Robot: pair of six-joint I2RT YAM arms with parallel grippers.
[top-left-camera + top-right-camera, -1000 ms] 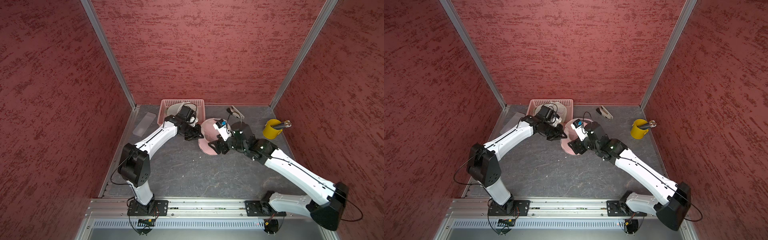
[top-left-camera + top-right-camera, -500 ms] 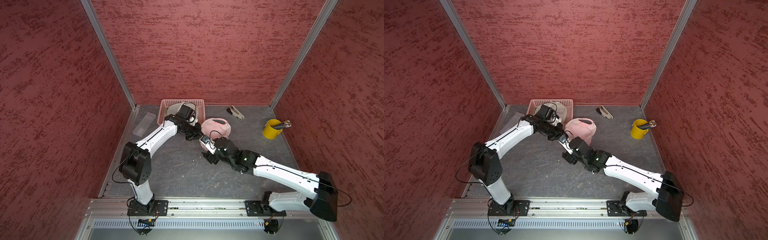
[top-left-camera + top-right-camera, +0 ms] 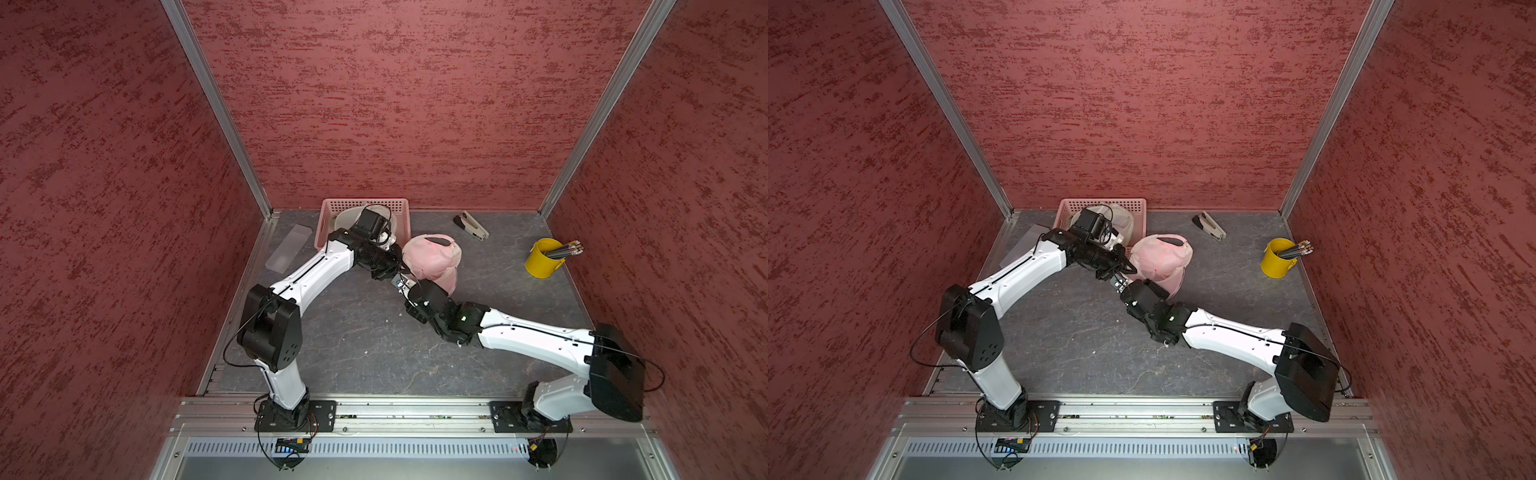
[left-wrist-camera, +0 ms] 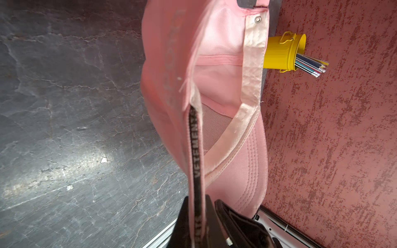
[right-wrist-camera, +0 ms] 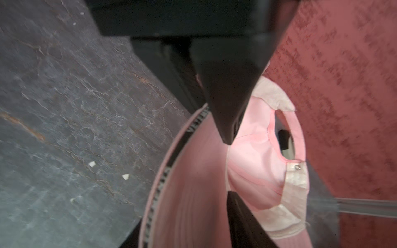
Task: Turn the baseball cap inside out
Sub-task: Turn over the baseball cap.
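A pink baseball cap (image 3: 432,257) (image 3: 1160,257) hangs above the table's middle, opening up in both top views. My left gripper (image 3: 399,270) (image 4: 198,223) is shut on the cap's (image 4: 167,64) rim, pinching the sweatband with its black lettered tape. My right gripper (image 3: 415,284) (image 5: 184,214) reaches up from the near side. Its jaws stand apart astride the rim: one finger (image 5: 242,214) is inside the cap (image 5: 253,163), the other outside by the tape. The view is blurred, so contact is unclear.
A pink basket (image 3: 332,208) holding something white stands at the back, behind the left arm. A stapler (image 3: 471,226) lies at the back right. A yellow cup of pencils (image 3: 542,259) stands near the right wall. A clear plastic sheet (image 3: 289,247) lies by the left wall.
My right arm turned and came lower at the cap's near side, jaws narrowing over the rim. The cap stayed opening-up. The left gripper kept its hold.
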